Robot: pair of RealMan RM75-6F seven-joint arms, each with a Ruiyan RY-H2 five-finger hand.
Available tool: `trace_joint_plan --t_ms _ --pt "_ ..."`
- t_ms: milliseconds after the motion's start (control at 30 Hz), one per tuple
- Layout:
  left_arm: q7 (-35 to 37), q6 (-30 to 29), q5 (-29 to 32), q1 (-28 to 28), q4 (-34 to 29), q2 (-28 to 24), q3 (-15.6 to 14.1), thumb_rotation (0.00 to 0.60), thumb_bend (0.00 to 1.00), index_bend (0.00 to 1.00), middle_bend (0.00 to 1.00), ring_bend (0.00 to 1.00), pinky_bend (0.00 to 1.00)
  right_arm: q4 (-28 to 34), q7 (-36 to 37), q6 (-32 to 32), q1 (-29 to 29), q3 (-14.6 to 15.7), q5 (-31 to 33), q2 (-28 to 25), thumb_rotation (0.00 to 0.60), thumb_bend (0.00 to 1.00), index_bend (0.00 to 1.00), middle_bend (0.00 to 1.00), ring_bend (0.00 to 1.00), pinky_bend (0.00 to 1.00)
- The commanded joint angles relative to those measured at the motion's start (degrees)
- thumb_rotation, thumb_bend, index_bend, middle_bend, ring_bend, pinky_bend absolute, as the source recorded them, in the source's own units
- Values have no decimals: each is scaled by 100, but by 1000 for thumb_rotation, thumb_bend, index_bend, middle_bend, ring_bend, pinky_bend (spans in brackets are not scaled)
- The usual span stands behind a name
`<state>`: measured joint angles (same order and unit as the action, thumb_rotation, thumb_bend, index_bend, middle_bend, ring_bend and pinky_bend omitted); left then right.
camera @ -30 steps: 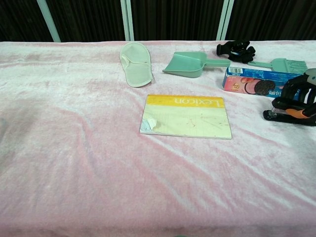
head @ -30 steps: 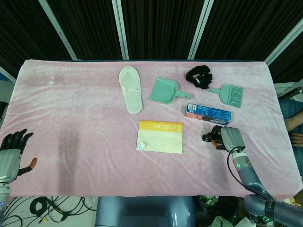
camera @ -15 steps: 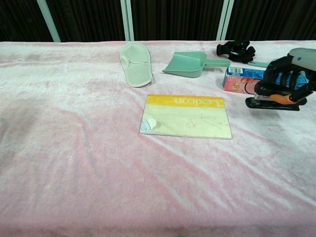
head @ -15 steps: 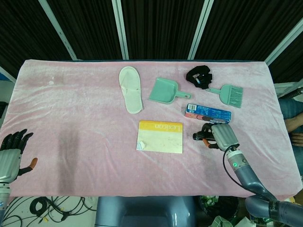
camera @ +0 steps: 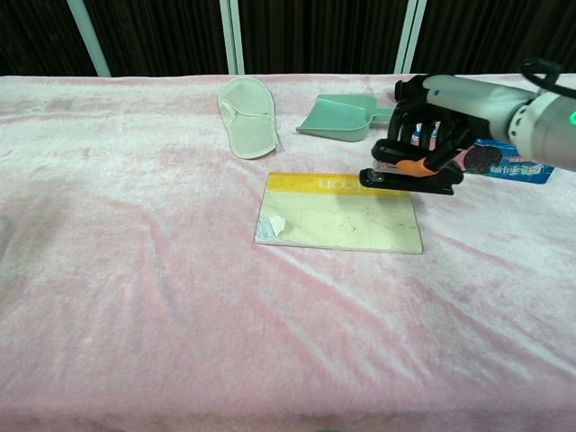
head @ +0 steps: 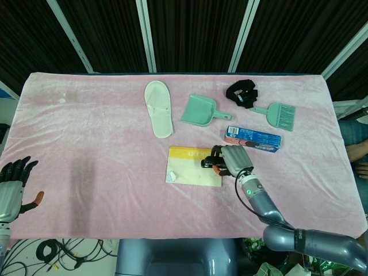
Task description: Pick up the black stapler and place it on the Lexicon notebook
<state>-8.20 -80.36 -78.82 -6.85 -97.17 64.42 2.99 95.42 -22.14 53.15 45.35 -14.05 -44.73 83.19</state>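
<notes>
My right hand grips the black stapler. It hangs level just above the right end of the yellow Lexicon notebook, partly covering the printed title. The notebook lies flat near the middle of the pink table cover, with a small white scrap on its left corner. My left hand sits at the table's front left edge, open and holding nothing, seen only in the head view.
Behind the notebook lie a white slipper, a green dustpan, a black bundle, a green brush and a blue biscuit box. The pink cloth covers the whole table.
My right hand has carried the stapler leftward from the cloth beside the biscuit box, lifting it until it hangs over the notebook's right end. The left hand has stayed put.
</notes>
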Motion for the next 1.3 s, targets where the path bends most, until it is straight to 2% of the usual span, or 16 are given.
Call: trace_joint_plan --t_ms 33,367,833,967,1300 --pt "18 28 7 -11 2 -19 2 600 322 113 30 0 0 -185 -455 240 373 -139 588 528 600 412 556 512 490 459" --pt "36 76 116 -28 -43 -23 40 600 322 113 30 0 0 -758 -531 446 615 -146 671 1296 600 411 556 512 490 459" --pt "16 88 237 -45 -122 -37 100 600 322 112 30 0 0 -1026 -777 418 835 -194 857 1597 600 403 556 492 475 459" --pt "-1 99 239 -51 -137 -47 95 600 322 112 29 0 0 -1060 -814 475 830 -186 880 1630 600 393 551 454 440 457" --pt "-6 93 245 -47 -131 -46 88 600 322 112 30 0 0 -984 -1008 474 825 -106 1093 1597 600 358 363 357 391 450"
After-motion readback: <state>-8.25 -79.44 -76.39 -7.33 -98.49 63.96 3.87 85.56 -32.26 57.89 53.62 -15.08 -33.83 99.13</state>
